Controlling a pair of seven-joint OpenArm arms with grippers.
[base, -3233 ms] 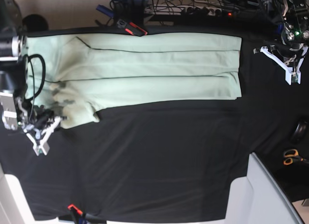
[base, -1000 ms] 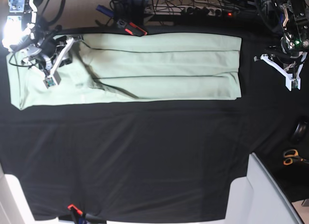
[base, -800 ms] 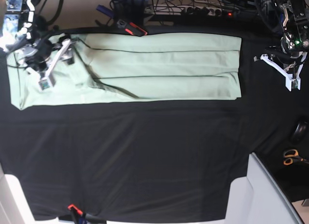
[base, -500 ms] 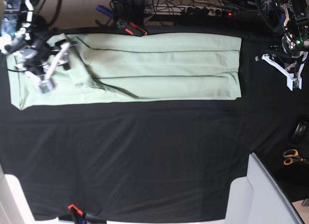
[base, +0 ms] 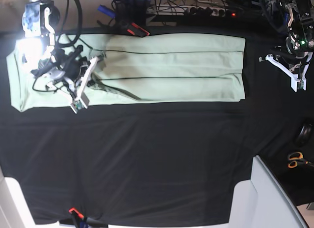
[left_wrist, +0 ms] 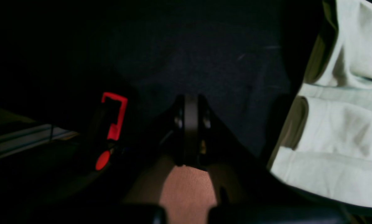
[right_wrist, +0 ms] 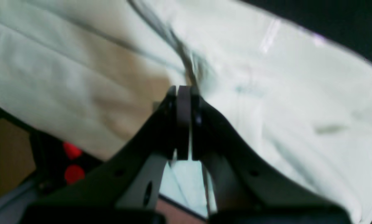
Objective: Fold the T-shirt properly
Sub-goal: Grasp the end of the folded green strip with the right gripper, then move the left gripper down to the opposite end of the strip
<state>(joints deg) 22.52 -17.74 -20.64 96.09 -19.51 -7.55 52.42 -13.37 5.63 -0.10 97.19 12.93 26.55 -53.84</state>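
The pale mint-green cloth T-shirt (base: 147,68) lies folded into a long band along the far edge of the black-draped bench (base: 157,164). The right gripper (base: 78,98), pressed together, sits over the shirt's near edge, seemingly pinching nothing, though that view is blurred. The left gripper (base: 297,83), likewise pressed together and empty, hovers beyond the shirt's other end.

Black table cover (base: 147,159); orange-handled scissors (base: 296,160) at right edge
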